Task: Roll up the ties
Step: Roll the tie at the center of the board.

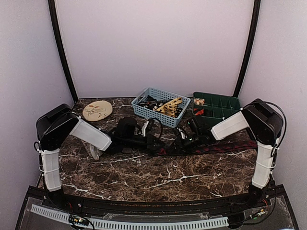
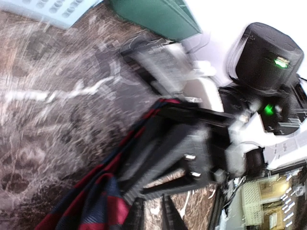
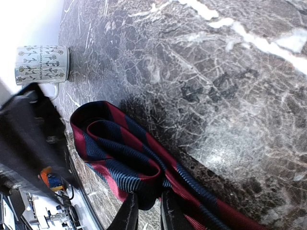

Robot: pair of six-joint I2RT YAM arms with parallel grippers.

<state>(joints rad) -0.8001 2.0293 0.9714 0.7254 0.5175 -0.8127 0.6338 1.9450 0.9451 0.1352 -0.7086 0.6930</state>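
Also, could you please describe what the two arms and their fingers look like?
Both match: the left arm and right arm have white tapered links between bulky black joint housings. Black cables loop along them. A green light glows on the right arm's housing. The fingers are slim and dark.

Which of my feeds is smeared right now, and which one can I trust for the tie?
Left wrist view: heavy motion blur, striped tie and marble smeared. Right wrist view: sharp, tie's folds clear, glare at upper left. Top external view: sharp, evenly lit, tie small and dark.
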